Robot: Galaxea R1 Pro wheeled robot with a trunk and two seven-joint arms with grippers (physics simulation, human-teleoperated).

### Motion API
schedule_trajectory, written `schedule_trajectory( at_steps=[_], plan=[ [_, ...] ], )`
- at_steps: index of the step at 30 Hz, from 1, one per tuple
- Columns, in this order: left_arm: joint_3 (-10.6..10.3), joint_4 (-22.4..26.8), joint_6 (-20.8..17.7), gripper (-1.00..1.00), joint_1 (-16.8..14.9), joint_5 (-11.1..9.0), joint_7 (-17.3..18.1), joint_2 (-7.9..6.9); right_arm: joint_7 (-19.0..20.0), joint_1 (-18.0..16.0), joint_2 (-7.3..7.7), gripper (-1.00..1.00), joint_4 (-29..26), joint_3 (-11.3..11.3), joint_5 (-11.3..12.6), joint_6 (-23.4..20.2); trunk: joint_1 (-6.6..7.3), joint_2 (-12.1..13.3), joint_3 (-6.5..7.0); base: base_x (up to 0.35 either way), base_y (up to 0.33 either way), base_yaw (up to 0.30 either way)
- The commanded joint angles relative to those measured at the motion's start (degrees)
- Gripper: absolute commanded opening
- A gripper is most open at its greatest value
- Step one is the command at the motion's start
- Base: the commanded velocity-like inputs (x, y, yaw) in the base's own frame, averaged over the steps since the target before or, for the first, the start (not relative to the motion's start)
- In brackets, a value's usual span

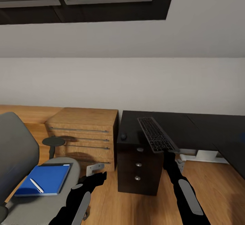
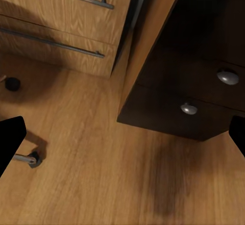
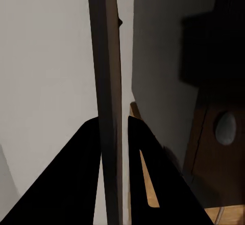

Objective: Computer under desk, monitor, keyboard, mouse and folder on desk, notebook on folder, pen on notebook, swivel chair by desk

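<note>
Above the desk's (image 1: 204,129) left edge, slim dark-keyed keyboard (image 1: 157,134) pinched in right gripper (image 3: 113,184); left gripper (image 2: 122,138) spread over wood floor (image 2: 92,179).

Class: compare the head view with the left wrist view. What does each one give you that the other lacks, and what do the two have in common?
Head view alone: the right gripper shut on the keyboard above the desk, the mouse on the desk, and the swivel chair carrying a blue folder with the pen on it. Left wrist view alone: a chair caster on the floor. Both: the wooden drawer chest, the black drawer unit.
</note>
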State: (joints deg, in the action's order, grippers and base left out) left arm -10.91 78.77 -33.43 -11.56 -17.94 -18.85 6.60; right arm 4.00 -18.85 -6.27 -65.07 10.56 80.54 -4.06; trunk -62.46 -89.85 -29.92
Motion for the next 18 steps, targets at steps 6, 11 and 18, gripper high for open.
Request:
schedule_trajectory(
  at_steps=[6, 11, 18],
  plan=[
    [0.0, 0.22, -0.15, 1.0, -0.04, -0.6, -0.52, -0.09, 0.28, -0.04, -0.06, -1.0, 0.71, 0.11, 0.67, -0.31, -1.32, -2.45, -1.14, 0.0, 0.0, 0.0],
    [-0.06, 0.24, -0.15, 1.0, -0.04, -0.6, -0.54, -0.1, 0.23, -0.04, -0.06, -1.0, 2.07, 0.09, 0.67, -0.09, -2.42, -4.46, -2.04, 0.0, 0.0, 0.0],
    [-0.07, 0.24, -0.15, 1.0, -0.04, -0.6, -0.49, -0.04, 0.14, -0.04, -0.06, -1.0, 2.39, 0.16, 0.67, -0.07, -3.74, -6.87, -3.12, 0.0, 0.0, 0.0]
  ],
)
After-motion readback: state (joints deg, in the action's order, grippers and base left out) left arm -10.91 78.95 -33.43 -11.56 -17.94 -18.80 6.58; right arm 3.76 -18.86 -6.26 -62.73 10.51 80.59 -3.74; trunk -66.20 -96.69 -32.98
